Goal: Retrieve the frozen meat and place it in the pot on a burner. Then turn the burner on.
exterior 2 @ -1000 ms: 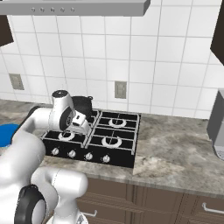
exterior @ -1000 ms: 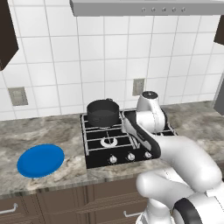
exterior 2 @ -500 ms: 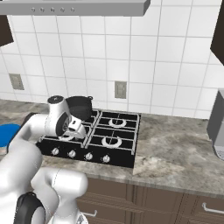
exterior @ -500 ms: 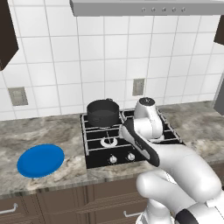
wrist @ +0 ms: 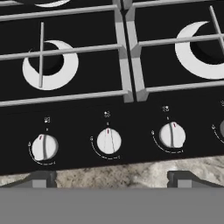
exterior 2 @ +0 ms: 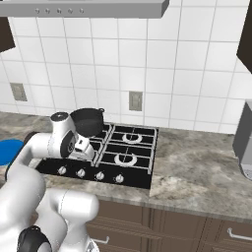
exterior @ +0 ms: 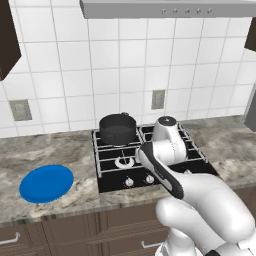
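The pot [exterior: 118, 128] stands on the back left burner of the black cooktop [exterior: 112, 180], dark and wider than tall, with small handles on its sides; from the right base view it [exterior 2: 88, 121] sits just behind the robot's hand. What lies inside the pot I cannot tell. In front of it is the front left burner [wrist: 50, 64], a silver-white ring under the grates. The gripper [wrist: 111, 178] hangs low over the front edge of the cooktop, above the row of silver knobs [wrist: 109, 141], and its two fingertips [wrist: 40, 178] are spread well apart, holding nothing. A round blue plate [exterior: 46, 183] lies on the stone counter [exterior 2: 197, 172], to the left of the cooktop.
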Controlling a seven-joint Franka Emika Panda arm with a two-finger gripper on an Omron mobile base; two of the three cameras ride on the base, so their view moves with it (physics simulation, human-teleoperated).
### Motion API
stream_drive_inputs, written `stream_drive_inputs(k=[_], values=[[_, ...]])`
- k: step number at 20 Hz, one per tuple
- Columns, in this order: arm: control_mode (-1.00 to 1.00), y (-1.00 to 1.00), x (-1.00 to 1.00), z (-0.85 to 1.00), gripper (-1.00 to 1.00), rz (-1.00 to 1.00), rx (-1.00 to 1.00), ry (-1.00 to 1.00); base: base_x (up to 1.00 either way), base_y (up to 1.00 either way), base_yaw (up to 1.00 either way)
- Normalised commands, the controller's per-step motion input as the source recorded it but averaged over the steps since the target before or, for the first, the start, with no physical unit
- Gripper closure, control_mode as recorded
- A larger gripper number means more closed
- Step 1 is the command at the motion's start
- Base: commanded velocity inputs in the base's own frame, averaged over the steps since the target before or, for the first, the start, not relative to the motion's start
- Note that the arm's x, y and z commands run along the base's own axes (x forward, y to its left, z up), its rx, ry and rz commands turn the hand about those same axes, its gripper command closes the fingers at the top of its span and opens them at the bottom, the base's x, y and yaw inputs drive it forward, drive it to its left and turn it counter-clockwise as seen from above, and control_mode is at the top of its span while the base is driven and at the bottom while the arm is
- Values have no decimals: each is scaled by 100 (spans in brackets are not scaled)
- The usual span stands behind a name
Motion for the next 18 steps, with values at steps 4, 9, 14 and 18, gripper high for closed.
stream_drive_inputs(k=[4,9,14,18], values=[[-100,0,-15,-10,-100,0,0,1,0,0,0],[-100,0,-7,-14,-100,0,0,3,0,0,0],[-100,0,0,-16,-100,0,0,4,0,0,0],[-100,1,0,-15,-100,0,0,0,0,0,0]])
